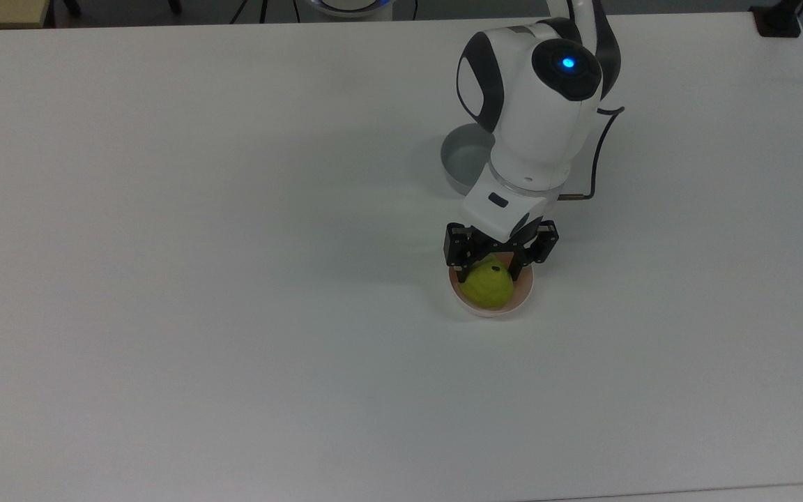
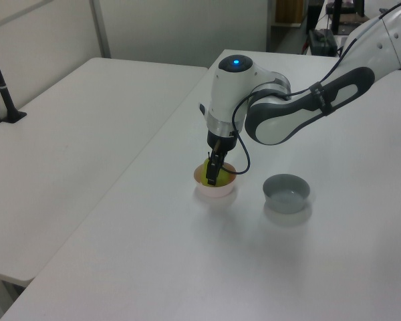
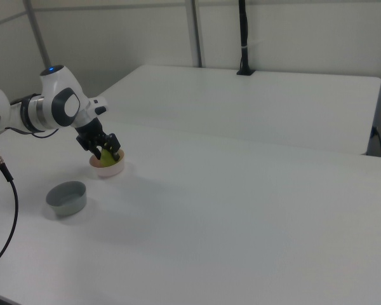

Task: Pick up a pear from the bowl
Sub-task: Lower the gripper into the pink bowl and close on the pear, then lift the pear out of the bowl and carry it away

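Pear [image 1: 488, 287]: yellow-green, sitting in the pink bowl [image 1: 523, 296] on the white table [image 1: 199, 279].
Gripper [image 1: 493, 268]: at the bowl's 12 o'clock edge in the top view, fingers closed against the pear's upper part, one on each side.
Grey bowl [image 1: 461, 157]: at 12 o'clock from the pink bowl in the top view, apart, partly under the arm.

The arm [image 1: 530, 118] has glossy white rounded shells with dark grey joint panels and a round black cap bearing a blue light. A thin black cable loops beside its wrist. The gripper [image 1: 500, 258] is black, two-fingered.
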